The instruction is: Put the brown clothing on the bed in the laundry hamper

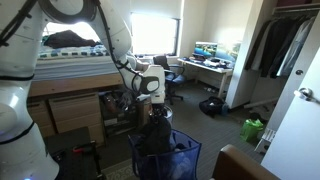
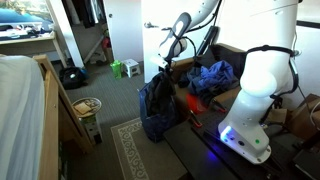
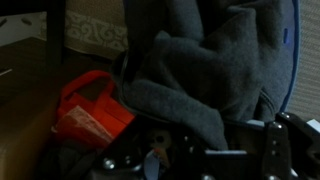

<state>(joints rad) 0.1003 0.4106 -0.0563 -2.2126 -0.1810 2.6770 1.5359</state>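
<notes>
The brown clothing (image 1: 152, 125) hangs as a dark bundle from my gripper (image 1: 150, 97) and reaches down into the blue mesh laundry hamper (image 1: 185, 157). In an exterior view the gripper (image 2: 165, 66) is above the dark clothing (image 2: 155, 105), which fills the hamper. In the wrist view the clothing (image 3: 200, 70) is dark folded fabric that fills most of the frame. A fold of it runs down between the gripper fingers (image 3: 222, 150). The hamper's blue rim (image 3: 292, 40) shows at the right edge. The gripper looks shut on the fabric.
A red bag (image 3: 92, 110) lies next to the hamper, and it also shows in an exterior view (image 2: 190, 103). The raised bed (image 1: 65, 65) with drawers is behind the arm. A desk with a monitor (image 1: 207, 52), a green item (image 1: 252, 130) on the floor and a patterned rug (image 2: 135, 150) are nearby.
</notes>
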